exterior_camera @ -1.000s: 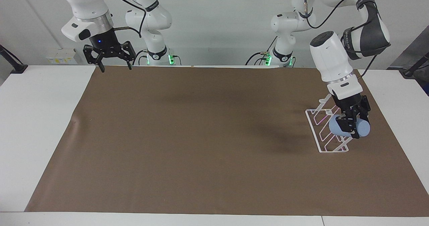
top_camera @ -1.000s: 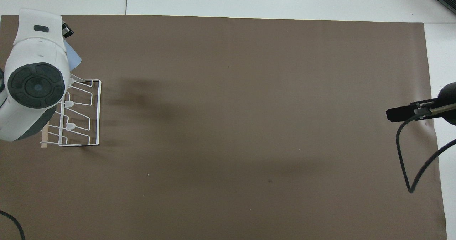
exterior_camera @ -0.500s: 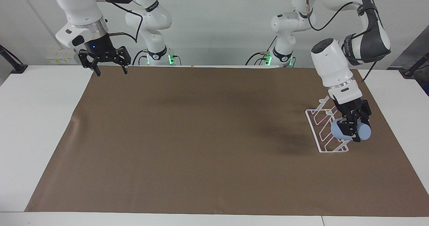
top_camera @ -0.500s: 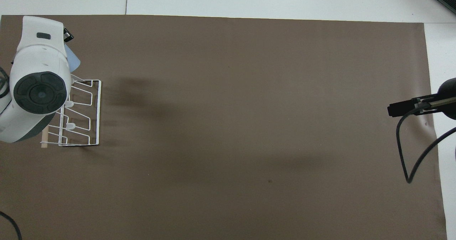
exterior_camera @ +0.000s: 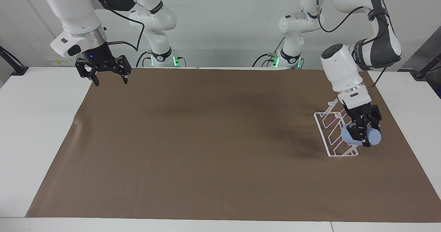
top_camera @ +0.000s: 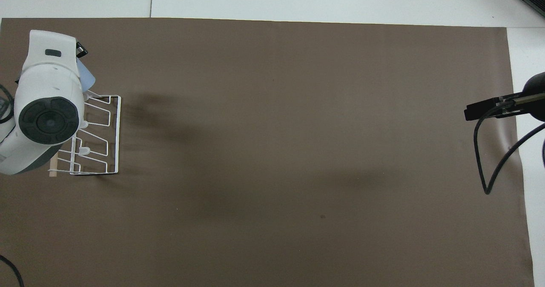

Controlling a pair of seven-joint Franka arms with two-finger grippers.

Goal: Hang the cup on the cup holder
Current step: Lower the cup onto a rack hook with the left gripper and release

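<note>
We should tip the small light blue plastic cup so its mouth slides over one of the angled prongs of the white wire cup holder, lowering slowly and letting go only once a prong bears it. The left gripper has its fingers clenched across the cup, which lies on its side between them, over the holder's end. The right gripper waits, fingers spread and empty, over the brown mat on the table.
</note>
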